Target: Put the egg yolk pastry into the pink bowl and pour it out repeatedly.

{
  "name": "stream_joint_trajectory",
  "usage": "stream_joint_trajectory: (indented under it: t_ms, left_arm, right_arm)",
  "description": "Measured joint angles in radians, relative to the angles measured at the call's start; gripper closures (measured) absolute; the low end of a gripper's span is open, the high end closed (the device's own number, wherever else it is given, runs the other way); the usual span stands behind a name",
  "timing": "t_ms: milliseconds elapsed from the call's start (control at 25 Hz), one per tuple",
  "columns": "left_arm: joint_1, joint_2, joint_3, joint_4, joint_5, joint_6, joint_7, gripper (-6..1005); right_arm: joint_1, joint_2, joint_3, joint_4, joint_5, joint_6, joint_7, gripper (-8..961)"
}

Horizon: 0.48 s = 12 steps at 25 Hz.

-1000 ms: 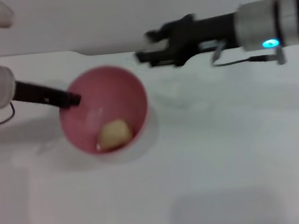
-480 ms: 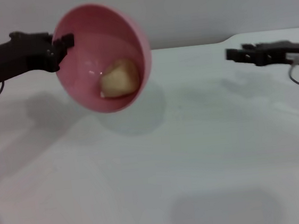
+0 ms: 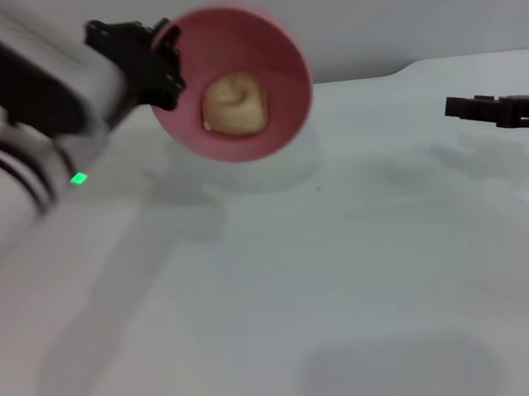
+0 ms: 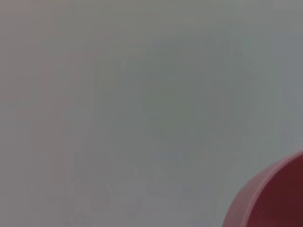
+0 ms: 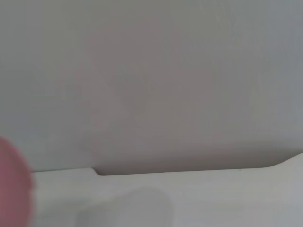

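Pink bowl tipped aloft, pastry inside

From the head, the pink bowl [image 3: 233, 83] is seen clamped at its rim by the left pincer [image 3: 163, 65], above the desk [image 3: 348, 274]; the egg yolk pastry [image 3: 234, 105], judged light and crumbly, is lodged within. The right pincer [image 3: 468, 107] is parked aside; its opening cannot be told. In the left wrist view only the bowl's edge is shown.

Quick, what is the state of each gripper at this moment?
Left gripper: closed on the rim of the pink bowl, lifted and tilted, egg yolk pastry inside.
Right gripper: holds nothing; open or closed cannot be told.

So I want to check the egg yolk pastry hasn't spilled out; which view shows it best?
The head view: the egg yolk pastry sits inside the tilted pink bowl gripped by the left gripper. Both wrist views show only bowl edge, no pastry.
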Motion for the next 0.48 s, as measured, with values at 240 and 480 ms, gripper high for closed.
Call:
stream_joint_trajectory:
  t_ms: [240, 480]
  left_arm:
    - [-0.041, 0.001, 0.322, -0.034, 0.134, 0.414, 0.076, 999]
    - [-0.088, 0.001, 0.624, -0.177, 0.43, 0.909, -0.093, 1000]
  right_arm:
    - [-0.001, 0.0, 0.002, 0.006, -0.002, 0.006, -0.004, 372]
    - [0.003, -0.001, 0.003, 0.008, -0.002, 0.011, -0.01, 368]
